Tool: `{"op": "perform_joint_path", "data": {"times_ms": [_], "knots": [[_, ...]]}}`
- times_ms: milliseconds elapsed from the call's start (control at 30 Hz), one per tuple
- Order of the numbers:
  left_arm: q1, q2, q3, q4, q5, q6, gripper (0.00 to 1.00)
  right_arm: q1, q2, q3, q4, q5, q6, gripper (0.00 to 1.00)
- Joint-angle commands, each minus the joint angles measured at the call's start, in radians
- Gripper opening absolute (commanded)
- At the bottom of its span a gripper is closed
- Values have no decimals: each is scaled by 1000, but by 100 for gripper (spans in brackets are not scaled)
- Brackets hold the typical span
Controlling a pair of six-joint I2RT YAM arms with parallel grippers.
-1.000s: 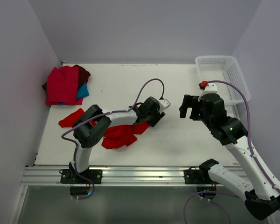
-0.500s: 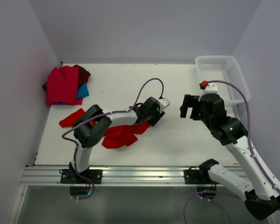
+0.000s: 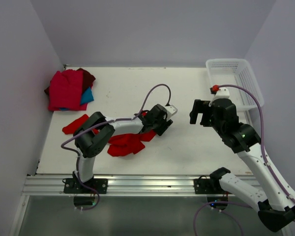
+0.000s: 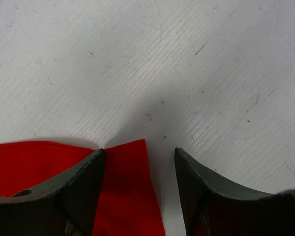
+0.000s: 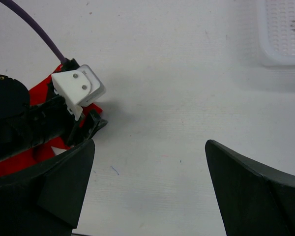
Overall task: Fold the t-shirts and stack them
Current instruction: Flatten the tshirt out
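Red t-shirt (image 3: 125,142), large, soft cloth, crumpled: lies on the white desk (image 3: 137,88) in a band running left to right, its left end close in front of the folded red, maroon and teal stack (image 3: 66,91) at the far left. Left claw (image 4: 138,153): low at the shirt's right end, partly open, one red corner lying between its fingers, unpinched. Right claw (image 5: 150,147): spread wide, empty, farther off. Change over the last second: left elbow slightly leftward; shirt unmoved.
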Motion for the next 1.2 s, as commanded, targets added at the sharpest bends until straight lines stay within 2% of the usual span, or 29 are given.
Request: {"op": "perform_joint_path", "data": {"times_ms": [0,167,267,300,367,400,500,633,833,1000,1167], "knots": [[-24,-53,-12,-17,-30,-12,62,-2,-6,9,7,6,3,99],[-40,-42,-1,-58,-45,-32,61,-2,-4,7,9,6,1,99],[-40,-15,-12,-55,-42,-44,53,-4,-4,-1,15,6,3,99],[-40,-7,-15,-55,-44,-47,43,-4,-4,-1,13,6,3,99],[-40,8,-26,-46,-50,-55,32,-4,-7,-4,13,8,3,99],[-40,13,-27,-46,-55,-56,24,-4,-9,-4,13,12,1,99],[-40,25,-29,-54,-76,-63,10,-4,-12,-2,9,16,1,99],[-40,14,-27,-55,-98,-66,0,-2,-13,-5,9,14,3,99],[-40,-45,-18,-55,-111,-54,0,-4,-10,-5,9,8,1,99],[-40,-139,75,-129,-206,0,0,-4,-12,-8,9,9,1,99],[-38,-187,368,-324,-340,111,0,-4,-12,-21,15,16,4,99]]}}
